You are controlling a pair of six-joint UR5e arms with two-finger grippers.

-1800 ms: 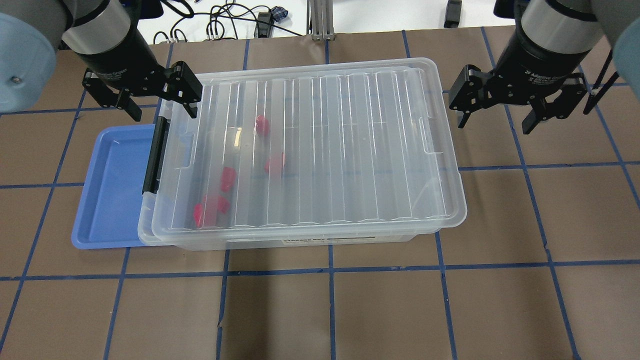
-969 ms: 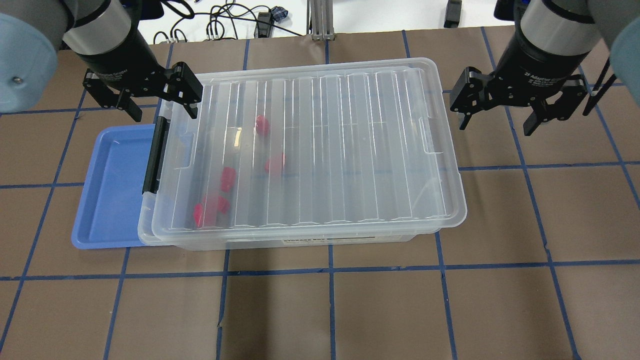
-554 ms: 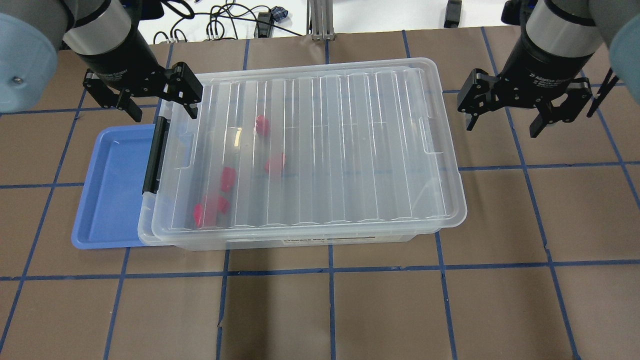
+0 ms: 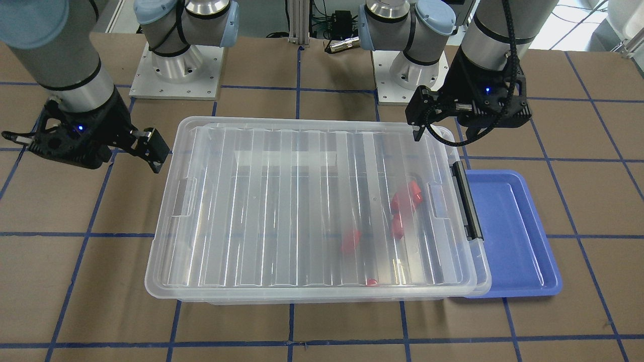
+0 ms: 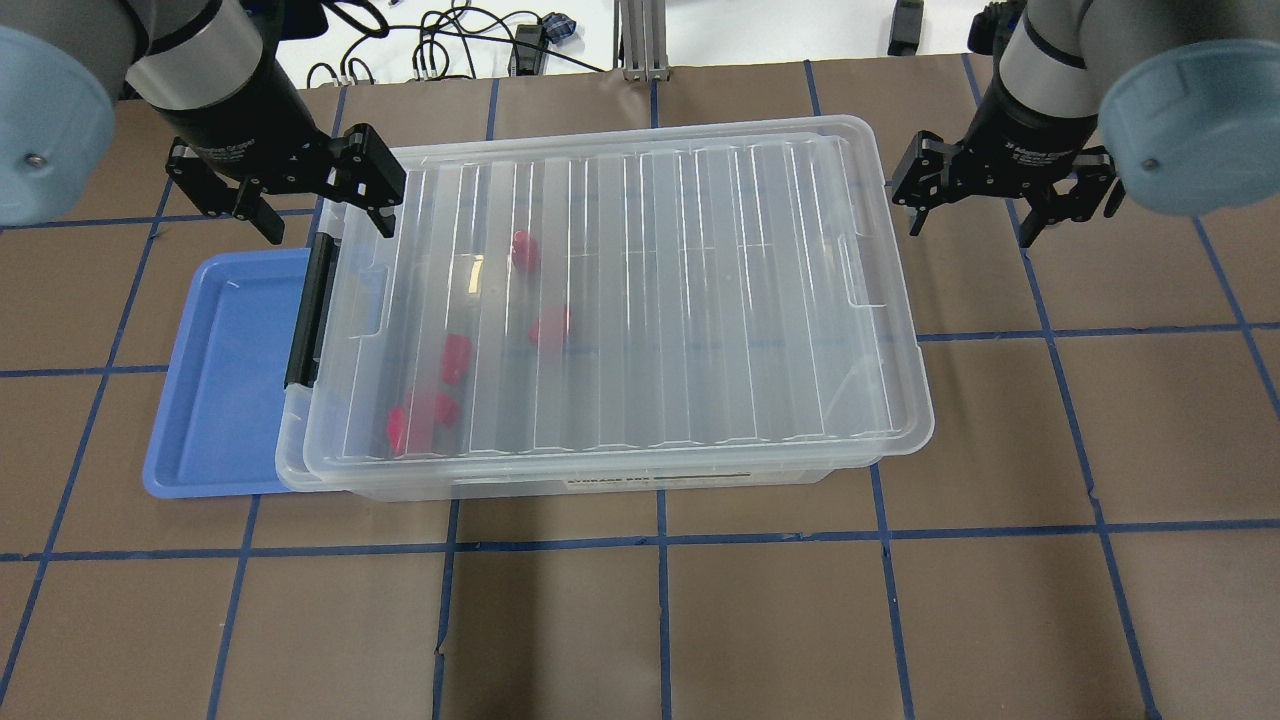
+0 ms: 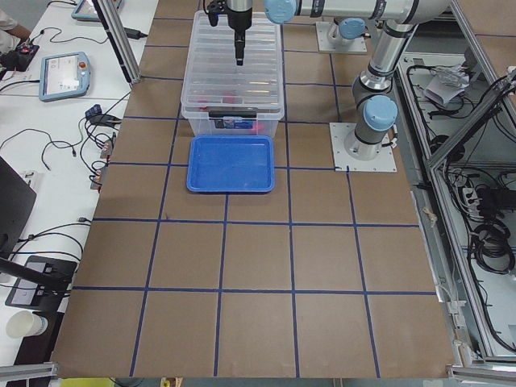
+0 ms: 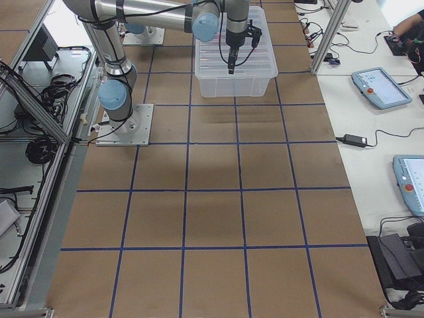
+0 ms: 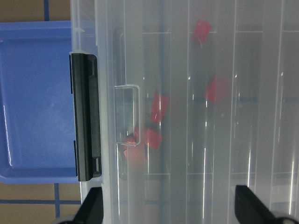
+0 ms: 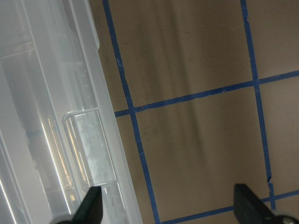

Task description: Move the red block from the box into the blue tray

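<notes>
The clear box (image 5: 700,300) stands mid-table with its ribbed lid on and a black latch (image 5: 305,310) at its left end. Several red blocks (image 5: 455,357) lie inside near that end; they also show in the front view (image 4: 407,196) and the left wrist view (image 8: 159,108). The blue tray (image 5: 225,380) lies empty at the box's left end, partly under it. My left gripper (image 5: 328,228) is open above the box's far left corner. My right gripper (image 5: 970,230) is open beside the box's far right corner, over the bare table (image 9: 196,140).
The table is brown paper with a blue tape grid. Cables (image 5: 440,50) and an aluminium post (image 5: 640,40) lie behind its far edge. The arm bases (image 4: 176,65) stand in front of the box. The lid's clear tab (image 9: 88,149) is by my right gripper.
My right gripper has moved back and a little toward the box's far right corner, and its wrist has turned. The left gripper, box and tray have not moved.
</notes>
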